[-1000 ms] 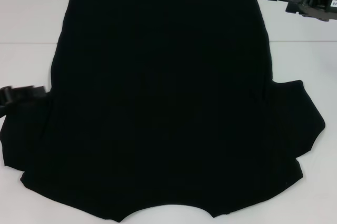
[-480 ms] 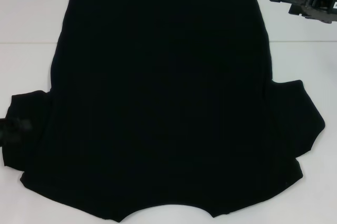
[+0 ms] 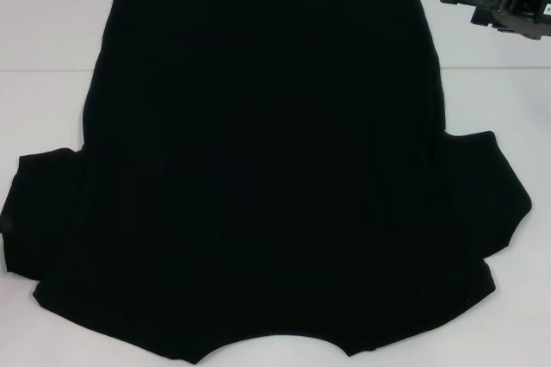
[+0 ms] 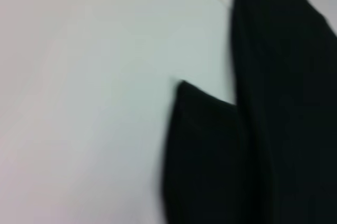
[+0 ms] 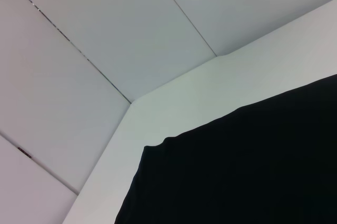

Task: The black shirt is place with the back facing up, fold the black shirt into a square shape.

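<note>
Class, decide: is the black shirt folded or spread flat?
Spread flat: the black shirt lies open on the table, both sleeves out, no fold visible.

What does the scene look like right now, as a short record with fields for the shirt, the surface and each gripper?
garment: large black fabric T-shirt, spread flat, unfolded, both short sleeves out to the sides
lettering: none visible on the upper side
surface: white table
right gripper: at the far right of the table, beside the shirt, not touching it
left gripper: out of the head view
</note>
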Tool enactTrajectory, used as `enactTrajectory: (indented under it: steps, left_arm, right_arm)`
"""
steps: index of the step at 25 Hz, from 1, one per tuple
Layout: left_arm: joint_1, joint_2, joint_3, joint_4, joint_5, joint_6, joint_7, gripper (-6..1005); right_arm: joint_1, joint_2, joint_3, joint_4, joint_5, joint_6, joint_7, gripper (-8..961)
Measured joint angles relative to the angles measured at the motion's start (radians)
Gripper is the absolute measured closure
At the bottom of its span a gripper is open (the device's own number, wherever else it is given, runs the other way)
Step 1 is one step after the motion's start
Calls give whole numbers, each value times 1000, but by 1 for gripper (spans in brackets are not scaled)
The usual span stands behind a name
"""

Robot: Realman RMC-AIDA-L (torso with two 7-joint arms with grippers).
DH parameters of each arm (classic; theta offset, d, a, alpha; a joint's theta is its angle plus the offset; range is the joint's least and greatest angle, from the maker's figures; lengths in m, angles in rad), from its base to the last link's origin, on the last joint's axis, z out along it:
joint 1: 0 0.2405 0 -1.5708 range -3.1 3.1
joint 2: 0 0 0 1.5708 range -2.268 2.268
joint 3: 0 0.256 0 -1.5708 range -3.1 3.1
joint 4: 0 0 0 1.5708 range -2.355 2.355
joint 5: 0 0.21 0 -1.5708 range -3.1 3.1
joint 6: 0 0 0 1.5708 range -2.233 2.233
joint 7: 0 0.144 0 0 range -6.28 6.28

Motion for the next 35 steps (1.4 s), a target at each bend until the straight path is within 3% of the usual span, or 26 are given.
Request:
enactTrajectory:
  steps: [35]
  left_arm:
    - [-13, -5, 43, -76, 29, -65, -19, 542]
  right_arm:
    - [-8, 1, 14, 1, 2, 5, -9, 75]
